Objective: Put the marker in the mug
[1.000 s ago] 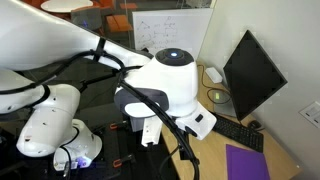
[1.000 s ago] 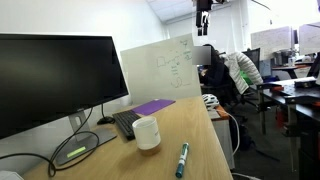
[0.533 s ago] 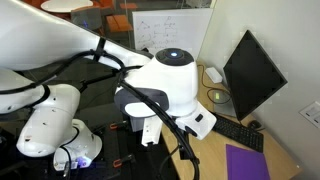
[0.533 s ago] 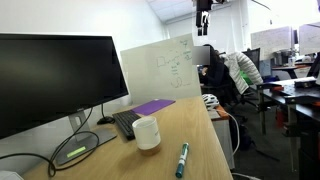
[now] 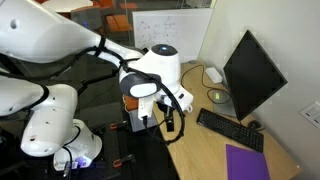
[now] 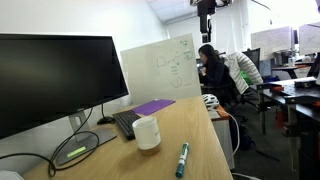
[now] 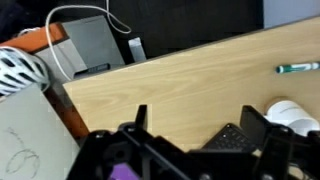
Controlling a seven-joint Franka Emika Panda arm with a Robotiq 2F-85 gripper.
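The small white mug [image 6: 147, 132] stands on the wooden desk [image 6: 195, 135], next to the keyboard. The green-capped marker [image 6: 182, 158] lies flat on the desk a little nearer the front edge than the mug. In the wrist view the marker [image 7: 297, 68] is at the right edge and the mug [image 7: 291, 111] is partly cut off at lower right. My gripper [image 7: 197, 118] is open and empty, high above the desk. It shows at the top of an exterior view [image 6: 207, 12] and as a dark shape in an exterior view [image 5: 168, 117]. There the mug and marker are hidden.
A black monitor [image 6: 50, 85], a keyboard [image 6: 125, 122], a purple pad [image 6: 153, 106] and a leaning whiteboard [image 6: 160, 68] crowd the back of the desk. A small white box [image 5: 217, 96] lies by the monitor. A helmet [image 7: 20, 70] sits beyond the desk edge.
The arm's wrist has swung away from the near camera, uncovering the keyboard and desk behind it. The gripper stays high. Mug and marker have not moved.
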